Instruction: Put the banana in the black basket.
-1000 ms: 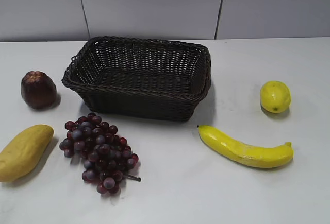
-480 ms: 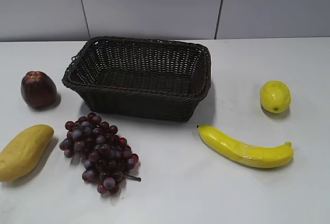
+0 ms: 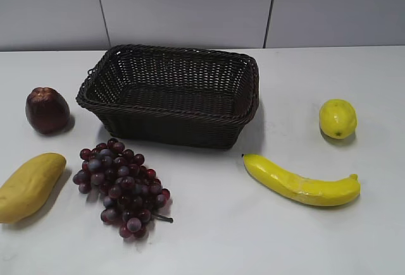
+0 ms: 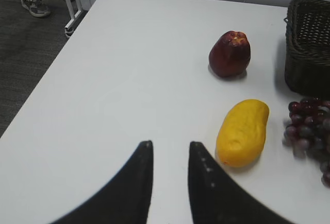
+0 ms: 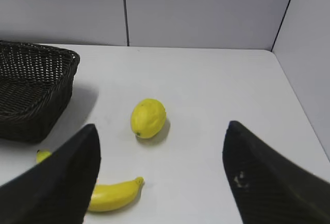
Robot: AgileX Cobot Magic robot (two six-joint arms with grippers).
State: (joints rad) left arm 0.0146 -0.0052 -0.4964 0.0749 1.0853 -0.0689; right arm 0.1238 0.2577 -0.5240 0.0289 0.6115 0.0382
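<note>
The banana (image 3: pixel 300 186) lies on the white table to the front right of the black basket (image 3: pixel 171 126), apart from it, dark tip toward the basket. The basket has nothing in it. Neither gripper shows in the exterior view. In the right wrist view my right gripper (image 5: pixel 161 126) is wide open and empty above the table, with the banana (image 5: pixel 111 195) below, partly behind its left finger, and the basket (image 5: pixel 31 90) at far left. In the left wrist view my left gripper (image 4: pixel 170 144) has a narrow gap between its fingers, holds nothing, and the basket corner (image 4: pixel 309 44) is at right.
A lemon (image 3: pixel 337 118) sits behind the banana at right. A dull-yellow mango-like fruit (image 3: pixel 30 186), dark grapes (image 3: pixel 120 186) and a dark red apple (image 3: pixel 47 109) lie left of and in front of the basket. The table's left edge (image 4: pixel 46 87) drops to the floor.
</note>
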